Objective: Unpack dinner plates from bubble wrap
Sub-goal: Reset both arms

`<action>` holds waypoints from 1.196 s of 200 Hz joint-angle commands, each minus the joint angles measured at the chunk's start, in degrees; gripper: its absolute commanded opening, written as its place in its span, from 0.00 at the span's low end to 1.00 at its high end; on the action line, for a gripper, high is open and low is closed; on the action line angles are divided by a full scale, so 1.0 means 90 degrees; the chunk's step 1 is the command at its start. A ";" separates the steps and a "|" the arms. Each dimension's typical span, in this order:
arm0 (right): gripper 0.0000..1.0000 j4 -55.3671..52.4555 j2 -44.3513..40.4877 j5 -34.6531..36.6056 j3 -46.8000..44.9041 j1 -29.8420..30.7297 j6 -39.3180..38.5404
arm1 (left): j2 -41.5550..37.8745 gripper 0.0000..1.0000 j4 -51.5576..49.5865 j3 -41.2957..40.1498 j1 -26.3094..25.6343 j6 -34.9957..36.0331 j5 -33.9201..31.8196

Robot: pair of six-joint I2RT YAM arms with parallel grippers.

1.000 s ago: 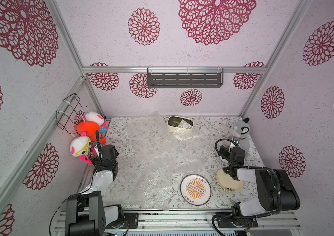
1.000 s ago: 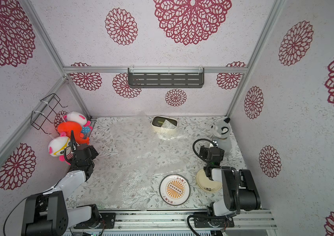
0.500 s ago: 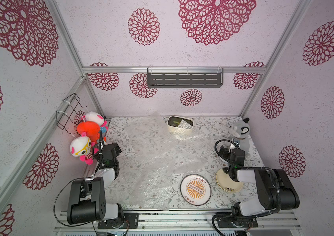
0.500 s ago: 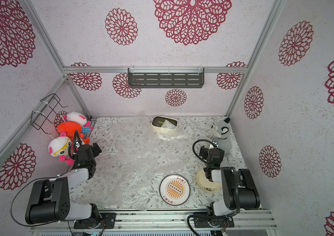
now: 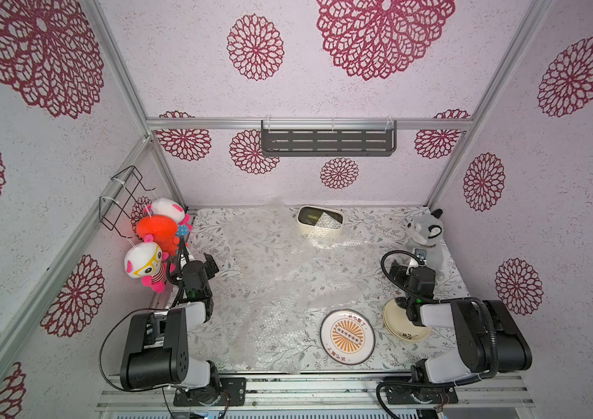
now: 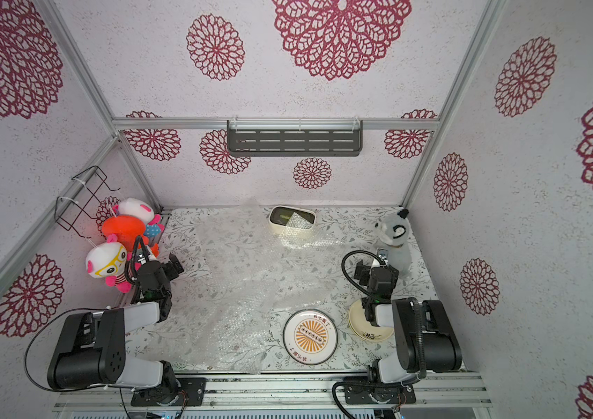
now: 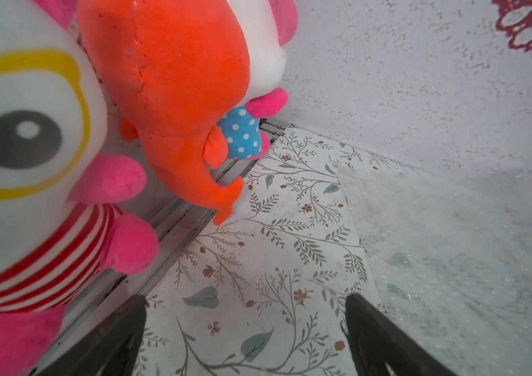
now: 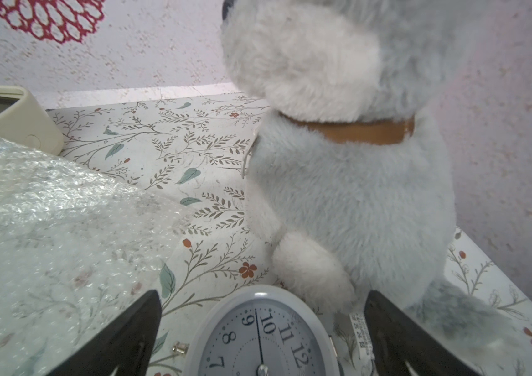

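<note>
Counted at the bench's front right: three bare round ceramic dinner plates, one orange-sunburst white, two stacked cream, beside clear crinkly bubble wrap spread mid-bench; left gripper, right gripper wide open, empty.

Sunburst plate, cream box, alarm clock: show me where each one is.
sunburst plate point(image 5: 347, 336): in a top view, on its orange centre.
cream box point(image 5: 309, 216): in a top view, on its dark green top.
alarm clock point(image 8: 259, 338): right wrist view, on its dial.
</note>
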 commanded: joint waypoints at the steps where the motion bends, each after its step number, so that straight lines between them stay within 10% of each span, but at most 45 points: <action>1: 0.99 0.0510 -0.0128 0.0128 -0.0108 -0.0037 -0.0050 | -0.0070 0.98 0.0389 -0.0062 0.0043 0.0173 0.0157; 239: 0.99 0.1217 -0.0056 0.0059 -0.0466 -0.0105 0.0009 | 0.0579 0.98 0.1306 -0.0182 -0.0200 0.0445 0.0012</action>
